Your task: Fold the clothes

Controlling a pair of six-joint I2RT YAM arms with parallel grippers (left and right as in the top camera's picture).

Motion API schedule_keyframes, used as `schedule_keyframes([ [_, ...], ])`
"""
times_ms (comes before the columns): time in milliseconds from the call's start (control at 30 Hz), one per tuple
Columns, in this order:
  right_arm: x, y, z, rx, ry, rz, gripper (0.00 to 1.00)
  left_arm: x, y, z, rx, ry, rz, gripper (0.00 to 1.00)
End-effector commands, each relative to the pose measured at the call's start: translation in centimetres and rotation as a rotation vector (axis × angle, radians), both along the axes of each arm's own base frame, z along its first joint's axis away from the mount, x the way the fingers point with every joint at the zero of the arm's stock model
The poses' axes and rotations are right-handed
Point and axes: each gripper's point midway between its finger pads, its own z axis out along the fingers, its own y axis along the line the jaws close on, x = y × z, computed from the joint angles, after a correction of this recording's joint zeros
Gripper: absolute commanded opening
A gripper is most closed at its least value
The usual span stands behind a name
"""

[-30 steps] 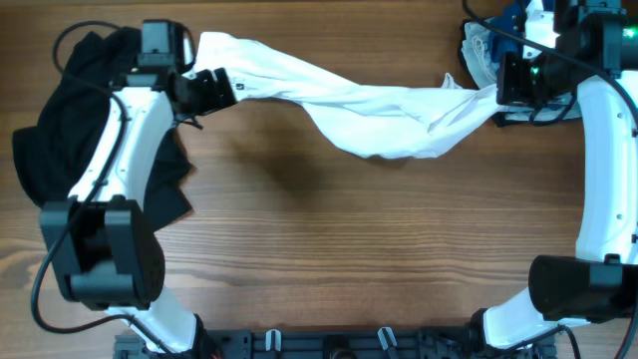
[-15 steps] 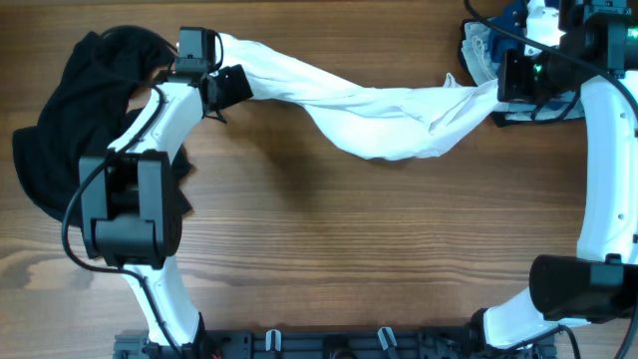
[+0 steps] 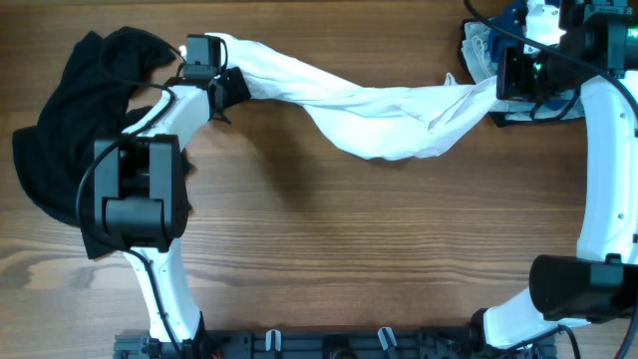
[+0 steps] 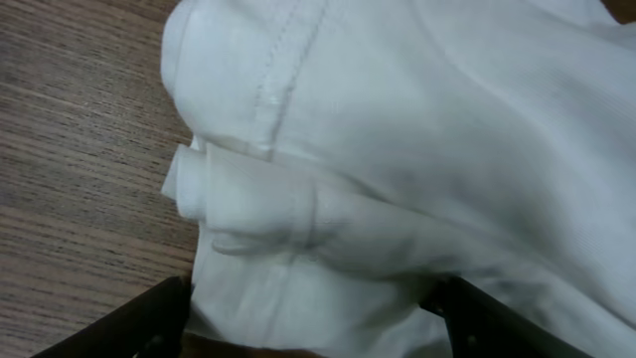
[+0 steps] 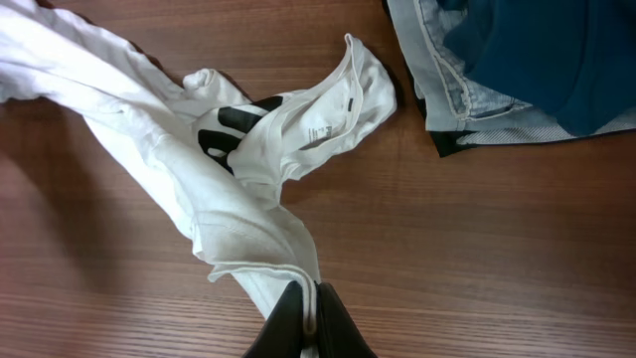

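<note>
Overhead: some clothes already folded, I judge; the white shirt (image 3: 379,115) stretches twisted between my left gripper (image 3: 231,88) and right gripper (image 3: 495,85); black garment (image 3: 60,130) heaped left of the shirt, blue pile (image 3: 483,45) at its right; no container. Left wrist: jaws apart around the shirt. Right wrist: jaws clamped on the shirt.

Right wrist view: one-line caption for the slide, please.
Right gripper pinches the white garment on the wooden table, blue clothes beside it.
</note>
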Motion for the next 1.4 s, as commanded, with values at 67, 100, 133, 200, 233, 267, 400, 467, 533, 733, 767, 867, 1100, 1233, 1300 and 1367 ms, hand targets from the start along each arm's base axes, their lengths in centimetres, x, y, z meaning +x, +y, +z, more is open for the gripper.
schedule_keyframes([
  [67, 0.1, 0.2, 0.4, 0.006, -0.024, 0.023, 0.04, 0.2, 0.4, -1.0, 0.022, -0.002, 0.014, 0.71],
  [100, 0.1, 0.2, 0.4, 0.005, -0.024, 0.023, 0.04, 0.2, 0.6, -0.9, 0.034, -0.005, 0.021, 0.70],
  [133, 0.2, 0.2, 0.4, 0.005, -0.024, 0.023, 0.04, 0.3, 0.8, -0.9, 0.041, -0.006, 0.025, 0.68],
  [200, 0.2, 0.2, 0.4, 0.005, -0.027, 0.023, 0.04, 0.3, 1.0, -0.9, 0.054, -0.007, 0.029, 0.65],
  [233, 0.3, 0.2, 0.5, 0.005, -0.030, 0.023, 0.04, 0.2, 1.0, -0.9, 0.056, -0.006, 0.026, 0.63],
  [267, 0.3, 0.2, 0.5, 0.005, -0.031, 0.023, 0.04, 0.2, 1.0, -0.9, 0.057, -0.006, 0.024, 0.62],
  [400, 0.3, 0.2, 0.5, 0.005, -0.033, 0.022, 0.05, -0.1, 1.1, -1.1, 0.069, 0.011, 0.008, 0.42],
  [467, 0.4, 0.2, 0.5, 0.004, -0.035, 0.023, 0.05, -0.4, 1.1, -1.2, 0.071, 0.026, 0.007, 0.16],
  [533, 0.6, 0.1, 0.6, 0.005, -0.042, 0.021, 0.05, -0.6, 1.2, -1.4, 0.072, 0.038, 0.008, 0.04],
  [733, 0.6, 0.1, 0.6, 0.005, -0.046, 0.019, 0.05, -1.5, 2.3, -0.9, 0.074, 0.068, 0.028, 0.04],
  [767, 0.6, 0.1, 0.6, 0.005, -0.046, 0.019, 0.05, -1.5, 2.5, -0.2, 0.073, 0.061, 0.032, 0.04],
  [867, 0.8, 0.2, 0.7, 0.007, -0.052, 0.021, 0.06, -1.4, 3.3, 2.5, 0.083, 0.027, 0.027, 0.04],
  [1100, 1.3, 0.6, 1.0, 0.034, -0.076, 0.025, 0.04, -2.9, 4.6, 14.8, 0.077, -0.149, 0.058, 0.04],
  [1233, 1.9, 1.1, 2.4, 0.075, -0.136, -0.003, 0.04, -5.2, 4.6, 22.5, 0.089, -0.285, 0.044, 0.04],
  [1300, 2.0, 1.0, 3.7, 0.075, -0.188, -0.009, 0.04, -6.4, 4.8, 25.9, 0.092, -0.358, 0.054, 0.04],
  [1367, 1.9, 0.7, 5.3, 0.076, -0.245, -0.026, 0.04, -7.6, 5.2, 29.1, 0.103, -0.432, 0.072, 0.04],
])
